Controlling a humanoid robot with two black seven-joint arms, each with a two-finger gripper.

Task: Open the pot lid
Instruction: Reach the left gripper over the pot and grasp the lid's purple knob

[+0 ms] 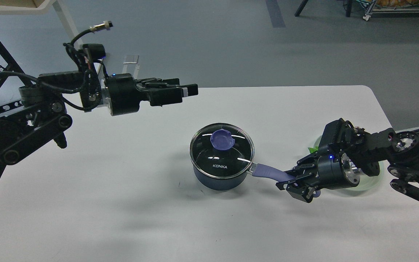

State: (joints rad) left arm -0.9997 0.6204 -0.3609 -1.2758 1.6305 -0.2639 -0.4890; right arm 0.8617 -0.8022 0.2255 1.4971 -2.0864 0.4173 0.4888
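Note:
A dark blue pot (219,178) marked KONKA stands at the middle of the white table (129,203). Its glass lid (222,151) lies closed on it, with a purple knob (222,139) on top. The pot's purple handle (267,171) points right. My right gripper (292,182) is shut on the end of that handle. My left gripper (187,86) hovers above the table, up and left of the lid, fingers pointing right. It is open, empty and clear of the knob.
A pale green plate (371,180) lies under my right wrist, with something green (313,148) beside it. The table's far edge runs just behind my left gripper. A white table leg (75,40) and a black frame (2,58) stand at the far left.

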